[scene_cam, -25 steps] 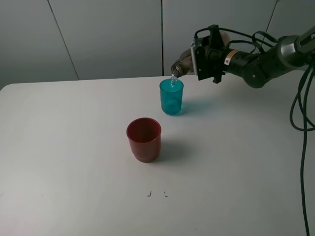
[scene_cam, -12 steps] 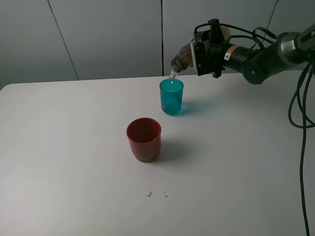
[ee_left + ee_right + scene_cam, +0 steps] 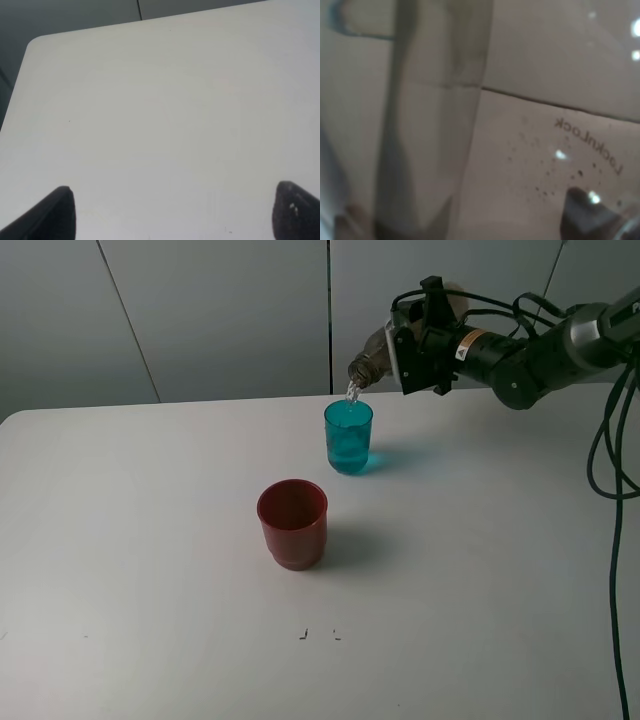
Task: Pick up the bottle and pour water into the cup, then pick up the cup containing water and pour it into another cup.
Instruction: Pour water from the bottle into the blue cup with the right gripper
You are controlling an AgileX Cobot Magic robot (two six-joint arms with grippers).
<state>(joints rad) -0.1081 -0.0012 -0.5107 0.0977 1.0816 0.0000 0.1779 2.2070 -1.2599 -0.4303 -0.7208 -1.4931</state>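
A white table (image 3: 150, 540) fills the lower two thirds of the high view, its far edge running across the frame above the middle. Behind it stands a pale grey panelled wall (image 3: 220, 310) with a dark vertical seam (image 3: 329, 315) near top centre. Two tiny dark marks (image 3: 303, 634) sit close together on the table at bottom centre. The left wrist view shows the table's rounded corner (image 3: 35, 42).

— The bottle (image 3: 368, 362) between the matt black fingers (image 3: 405, 365): glass?
— It looks like plastic. Smoky, translucent, smooth, with raised lettering.
— The cup (image 3: 348, 437) just below them?
— Translucent teal plastic, glossy. The red cup (image 3: 292, 523), farther from the fingers, is opaque plastic with a duller sheen. The table (image 3: 150, 540) is smooth, matt white.
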